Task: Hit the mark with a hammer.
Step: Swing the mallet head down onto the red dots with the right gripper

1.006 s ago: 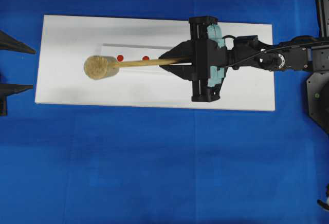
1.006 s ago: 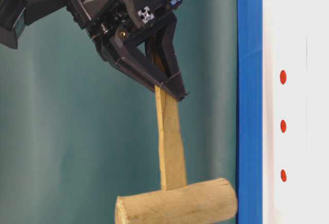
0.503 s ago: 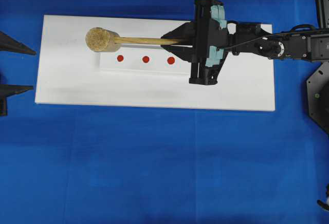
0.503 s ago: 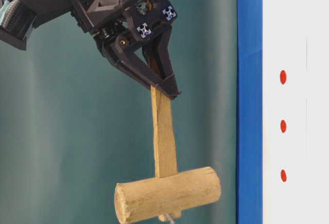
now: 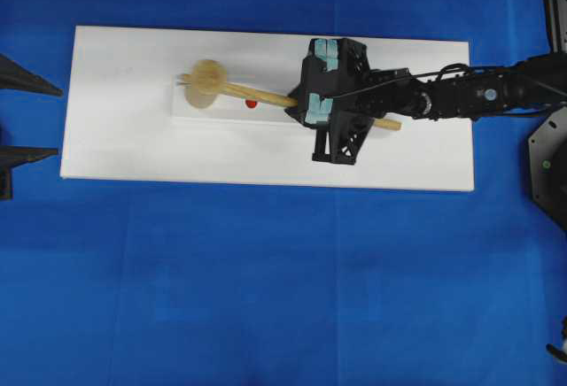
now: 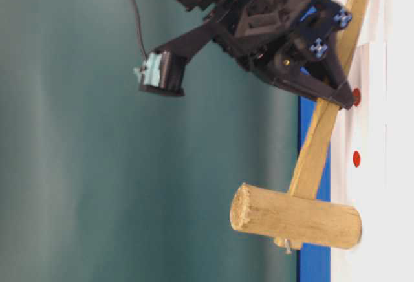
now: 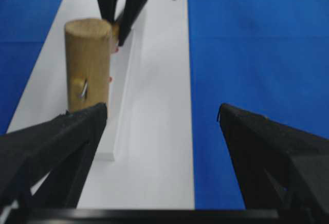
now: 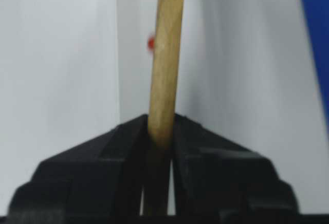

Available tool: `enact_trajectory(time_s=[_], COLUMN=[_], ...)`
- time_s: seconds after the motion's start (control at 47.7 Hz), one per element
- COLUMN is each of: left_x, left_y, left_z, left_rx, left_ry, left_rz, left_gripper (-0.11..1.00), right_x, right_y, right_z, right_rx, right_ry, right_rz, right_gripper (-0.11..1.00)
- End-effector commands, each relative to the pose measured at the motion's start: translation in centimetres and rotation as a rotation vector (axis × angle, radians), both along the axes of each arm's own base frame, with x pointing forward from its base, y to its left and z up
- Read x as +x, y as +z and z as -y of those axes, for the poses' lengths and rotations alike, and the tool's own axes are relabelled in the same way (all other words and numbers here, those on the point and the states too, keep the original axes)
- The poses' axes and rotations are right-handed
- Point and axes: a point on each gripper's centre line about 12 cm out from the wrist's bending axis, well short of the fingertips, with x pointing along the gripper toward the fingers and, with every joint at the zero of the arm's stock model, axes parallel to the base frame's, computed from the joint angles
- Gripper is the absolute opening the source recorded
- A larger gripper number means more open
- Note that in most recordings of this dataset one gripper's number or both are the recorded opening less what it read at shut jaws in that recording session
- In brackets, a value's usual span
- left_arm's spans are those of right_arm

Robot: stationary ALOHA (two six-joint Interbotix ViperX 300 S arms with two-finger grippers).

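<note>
The hammer (image 5: 209, 79), a light-brown wooden mallet, lies tilted with its thick head down on the left end of the raised white strip (image 5: 232, 113). In the table-level view the head (image 6: 296, 217) touches the strip where the lowest red mark sat. One red mark (image 5: 252, 103) shows beside the handle; in the table-level view two show (image 6: 356, 159). My right gripper (image 5: 295, 103) is shut on the handle (image 8: 165, 64), roughly halfway along it. My left gripper (image 7: 162, 116) stands open and holds nothing, off the board's left end, with the mallet head (image 7: 87, 62) ahead of it.
The white board (image 5: 407, 156) lies on a blue cloth (image 5: 266, 289). The right arm (image 5: 478, 98) stretches in from the right edge. My left gripper's fingertips (image 5: 35, 85) show at the left edge.
The hammer was raised behind the strip half a second ago. It has swung down and forward, and its head now rests on the strip's left mark. The left gripper has not moved.
</note>
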Motion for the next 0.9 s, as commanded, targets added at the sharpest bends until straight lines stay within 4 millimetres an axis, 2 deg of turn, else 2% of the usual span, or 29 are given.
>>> enact_trajectory(time_s=[0.0,0.063,0.23,0.482,0.691,0.88], left_x=[0.2,0.2,0.2,0.2,0.2,0.2], left_y=[0.4,0.4,0.4,0.4,0.3,0.3], left_z=[0.0,0.0,0.0,-0.2,-0.2,-0.3], left_rx=[0.003,0.002,0.003,0.002,0.002,0.003], left_ry=[0.001,0.002,0.001,0.011,0.015,0.017], left_rz=[0.009,0.009,0.009,0.008,0.006,0.004], left_gripper=[0.88,0.88,0.88,0.88,0.88,0.88], right_x=[-0.1,-0.4,-1.5,-4.0,-5.6,-5.7], right_y=[1.4,2.2,5.8,10.7,11.2,10.8], right_z=[0.0,0.2,0.5,-0.5,-1.2,-1.6], right_rx=[-0.013,-0.033,-0.076,-0.120,-0.119,-0.115], right_ry=[-0.009,-0.024,-0.045,-0.003,0.010,0.019], right_rz=[0.039,0.062,0.161,0.291,0.312,0.305], right_gripper=[0.04,0.04,0.04,0.04,0.04,0.04])
